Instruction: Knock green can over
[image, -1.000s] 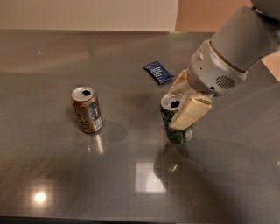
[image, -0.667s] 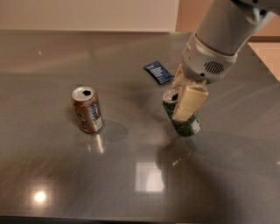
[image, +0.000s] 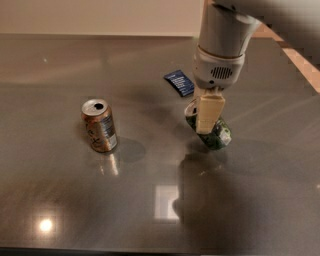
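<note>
Tilt, did you catch it? A second ago the green can (image: 220, 136) stood straight under the gripper (image: 205, 125), and now it leans.

Which way is it going?

Its silver top has swung out past the gripper toward the side where the orange-brown can (image: 100, 126) stands. Its base has stayed on the table (image: 75, 200), just below and a little to the other side of the gripper.

And the arm?

It came in at a slant before. Now it hangs nearly straight down, with the gripper laid against the can's side and partly in front of it, so it touches the can and is not hovering.

Is it spread, or pinching the can?

From where I stand I cannot tell, because the can and the gripper overlap too much.

So is the job done?

Not yet, I'd say. The can is tipped but not lying flat. My guess is it sits past the easy part, and a little more push the same way should drop it.

Anything in its path?

The orange-brown can is upright and well apart from the gripper, so it's out of reach of a fall. A small blue packet (image: 179, 82) lies just beyond the gripper on the far side, near but apart from the can. The can might roll once it lands.
</note>
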